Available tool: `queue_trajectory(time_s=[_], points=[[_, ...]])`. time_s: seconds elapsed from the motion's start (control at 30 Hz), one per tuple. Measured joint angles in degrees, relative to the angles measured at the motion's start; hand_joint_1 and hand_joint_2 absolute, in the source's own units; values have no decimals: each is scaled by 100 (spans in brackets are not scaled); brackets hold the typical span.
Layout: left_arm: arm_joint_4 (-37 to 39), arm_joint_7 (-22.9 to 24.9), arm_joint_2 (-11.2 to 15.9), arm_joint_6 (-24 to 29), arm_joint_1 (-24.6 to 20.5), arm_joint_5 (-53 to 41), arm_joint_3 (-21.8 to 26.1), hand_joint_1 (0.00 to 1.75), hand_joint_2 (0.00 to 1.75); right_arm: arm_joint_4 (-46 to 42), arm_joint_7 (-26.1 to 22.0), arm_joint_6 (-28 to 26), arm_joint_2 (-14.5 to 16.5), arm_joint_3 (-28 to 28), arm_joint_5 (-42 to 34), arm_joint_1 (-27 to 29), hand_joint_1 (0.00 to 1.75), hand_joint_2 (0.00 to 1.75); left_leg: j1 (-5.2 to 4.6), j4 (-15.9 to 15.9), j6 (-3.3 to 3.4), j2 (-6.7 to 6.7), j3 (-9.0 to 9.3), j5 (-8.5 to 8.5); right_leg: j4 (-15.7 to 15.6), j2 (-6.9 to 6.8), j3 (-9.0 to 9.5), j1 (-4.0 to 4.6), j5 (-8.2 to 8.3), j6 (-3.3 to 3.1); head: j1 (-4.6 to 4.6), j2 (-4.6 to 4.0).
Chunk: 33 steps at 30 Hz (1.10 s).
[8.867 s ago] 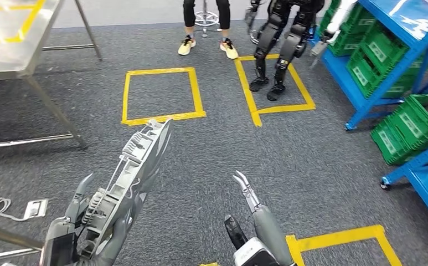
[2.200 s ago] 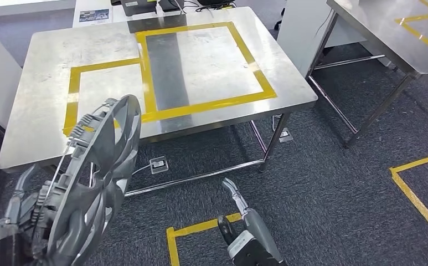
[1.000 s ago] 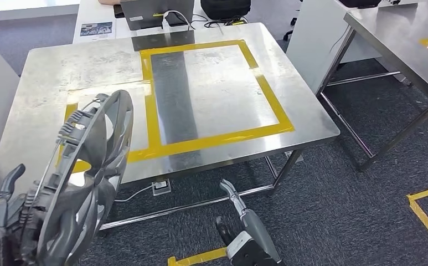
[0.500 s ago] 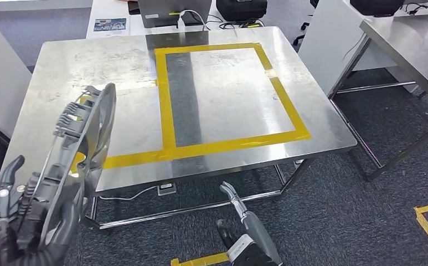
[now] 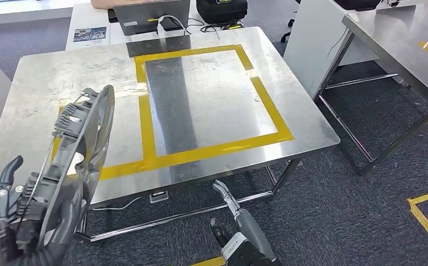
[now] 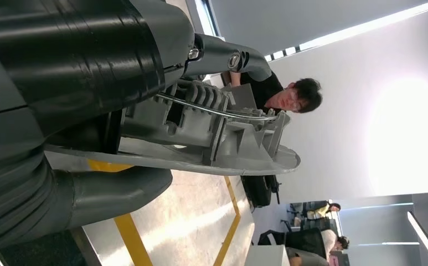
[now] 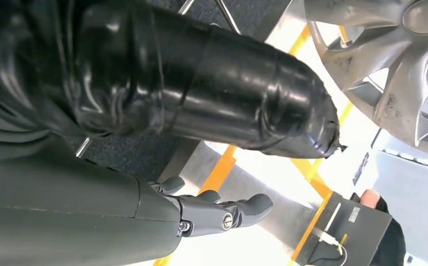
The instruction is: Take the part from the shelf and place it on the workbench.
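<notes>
While the left hand (image 5: pixel 12 221) grips the grey wheel cover (image 5: pixel 76 166) by its lower rim, the part stands nearly edge-on and tilted, raised above the near left corner of the steel workbench (image 5: pixel 211 100) and not resting on it. From the left wrist view the ribbed back of the wheel cover (image 6: pixel 211 133) and its wire ring lie against the dark fingers (image 6: pixel 239 58), with a person (image 6: pixel 289 94) seen beyond. Yellow tape (image 5: pixel 267 108) marks a large rectangle on the workbench top, with a smaller taped area beside it on the left, partly hidden behind the cover. On a white desk beyond the workbench sit a laptop (image 5: pixel 148 14) and a black bag (image 5: pixel 221 10). Lower and to the right, the right hand (image 5: pixel 228 208) hangs over the dark carpet (image 5: pixel 339 210) below the workbench's near edge, holding nothing, its fingers apart. A second steel table (image 5: pixel 400 39) stands at the far right.
</notes>
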Motion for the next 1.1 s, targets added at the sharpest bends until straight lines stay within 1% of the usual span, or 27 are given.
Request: queue_trajectory(time_s=[0.03, 0.07, 0.13, 0.2, 0.23, 0.27, 0.3, 0.37, 0.4, 0.43, 0.47, 0.5, 0.53, 0.57, 0.6, 0.67, 0.73, 0.77, 0.8, 0.87, 0.9, 0.93, 0.97, 1.0, 1.03, 1.07, 1.1], points=[[9, -9, -5, 2, -1, 13, -1, 175, 175, 8, -2, -1, 3, 0, -5, -2, 0, 0, 0, -309, 12, -5, 160, 110, 71, 8, -10, 7, -60, 35, -24, 0], [15, -10, -10, 2, -2, 21, 1, 175, 175, 12, -6, -2, 5, 0, -8, -2, 0, 0, -5, -499, 37, -11, 269, 143, 126, 13, -38, 13, -107, 71, -32, 0], [27, -10, -16, 1, 0, 28, 10, 175, 175, 21, -19, -5, 8, 1, -12, -2, 0, 0, -30, -591, 109, -25, 349, 91, 173, 19, -82, 22, -158, 134, -24, 0], [35, -10, -22, 1, 3, 31, 23, 175, 175, 32, -33, -8, 9, 2, -13, -2, 0, 0, -17, -608, 176, -31, 371, 87, 202, 10, -81, 9, -193, 187, -1, 0], [38, -11, -29, 1, 5, 31, 28, 175, 175, 37, -40, -10, 9, 2, -13, -5, 0, 0, -2, -625, 203, -31, 396, 84, 309, 2, -114, 0, -250, 223, 21, 0], [38, -11, -37, 1, 4, 31, 30, 175, 175, 39, -46, -11, 9, 2, -13, -7, 0, 0, 13, -639, 226, -29, 424, 78, 528, -6, -228, -14, -346, 261, 53, 0], [39, -12, -44, 1, 3, 31, 32, 175, 175, 43, -51, -12, 9, 2, -14, -6, 0, 0, 13, -644, 245, -26, 447, 63, 851, -13, -405, -36, -468, 302, 91, 0], [46, -13, -50, 1, 4, 31, 34, 175, 175, 60, -55, -12, 9, 3, -15, -1, 0, 0, 10, -646, 264, -25, 480, 23, 1543, -18, -832, -80, -655, 353, 143, 0], [54, -12, -51, 1, 5, 32, 35, 175, 175, 72, -55, -12, 9, 4, -15, 1, 0, 0, 8, -646, 264, -27, 505, -3, 1706, -18, -972, -93, -627, 361, 158, 0], [61, -11, -54, 1, 7, 33, 36, 175, 175, 82, -55, -11, 9, 4, -15, 3, 0, 0, 6, -646, 259, -32, 541, -33, 1655, -19, -1009, -99, -490, 355, 178, 0], [67, -11, -56, 1, 8, 34, 36, 175, 175, 88, -55, -12, 9, 4, -15, 2, 0, 0, 4, -647, 252, -37, 587, -65, 1400, -19, -943, -98, -266, 336, 202, 0], [72, -11, -59, 1, 8, 34, 36, 175, 175, 91, -55, -12, 9, 4, -15, 1, 0, 0, 5, -654, 243, -42, 632, -98, 1008, -20, -810, -88, -20, 299, 229, 0], [74, -11, -63, 1, 6, 33, 36, 175, 175, 92, -55, -13, 9, 4, -15, -1, 0, 0, 0, -668, 228, -45, 675, -128, 659, -23, -660, -70, 140, 255, 244, 0], [75, -13, -67, 1, 3, 32, 37, 175, 175, 93, -56, -13, 9, 4, -15, -4, 0, 0, 1, -683, 205, -48, 700, -146, 381, -27, -522, -44, 223, 205, 261, 0], [76, -14, -71, 1, 1, 31, 39, 175, 175, 94, -58, -13, 9, 4, -15, -7, 0, 0, 5, -705, 176, -50, 710, -155, 232, -33, -437, -20, 230, 161, 275, 0], [81, -13, -75, 1, 0, 32, 42, 175, 175, 94, -62, -13, 9, 4, -16, -7, 0, 0, 11, -764, 104, -45, 739, -158, 136, -35, -352, 12, 183, 94, 293, 0], [87, -11, -77, 1, 1, 35, 43, 175, 175, 93, -63, -12, 13, 4, -16, -2, 0, 0, 6, -735, 58, -27, 757, -213, -18, -35, -220, -13, 187, 48, 273, 0], [88, -14, -78, 0, -5, 36, 44, 175, 175, 93, -60, -11, 18, 4, -13, -5, 0, 0, 0, -570, 47, -20, 687, -293, -100, -36, -135, -30, 187, 21, 243, 0], [90, -15, -81, -4, -14, 36, 44, 175, 175, 95, -45, -9, 22, 4, -8, -8, 0, 0, -2, -283, 45, -14, 534, -402, -154, -37, -61, -41, 175, -2, 202, 0], [89, -3, -87, -27, -37, 47, 51, 175, 175, 95, 9, 3, 28, 4, 14, -13, 0, 0, -8, 442, 34, -13, 81, -598, -157, -36, 9, -29, 110, -39, 126, 0], [90, 2, -90, -40, -43, 72, 57, 175, 175, 95, 35, 12, 29, 5, 26, -7, 0, 0, -8, 655, 27, -12, -99, -586, -142, -30, 37, -24, 68, -41, 97, 0], [92, -1, -90, -48, -44, 109, 64, 175, 175, 95, 50, 24, 31, 5, 37, -2, 0, 0, -7, 678, 22, -12, -186, -474, -121, -22, 71, -21, 22, -35, 72, 0], [95, -14, -90, -48, -44, 158, 67, 175, 175, 95, 55, 33, 34, 5, 43, 2, 0, 0, -3, 483, 18, -10, -159, -264, -89, -12, 109, -23, -29, -20, 48, 0], [97, -32, -90, -45, -44, 208, 67, 175, 175, 95, 56, 41, 38, 5, 45, 3, 0, 0, 3, 151, 17, -8, -56, -20, -44, -1, 145, -27, -91, 2, 23, 0], [103, -51, -90, -41, -51, 255, 67, 175, 175, 95, 54, 47, 41, 4, 46, 3, 0, 0, 0, -155, 15, -8, 66, 132, 10, 7, 143, -21, -157, 37, -5, 0], [108, -72, -92, -38, -59, 291, 67, 175, 175, 92, 50, 49, 43, 4, 46, 3, 0, 0, -2, -406, 31, -11, 196, 191, 71, 14, 130, -14, -225, 73, -31, 0], [113, -91, -94, -34, -62, 318, 69, 175, 175, 90, 44, 50, 44, 5, 47, 4, 0, 0, -10, -537, 53, -17, 276, 176, 115, 17, 110, -9, -269, 111, -34, 0]])
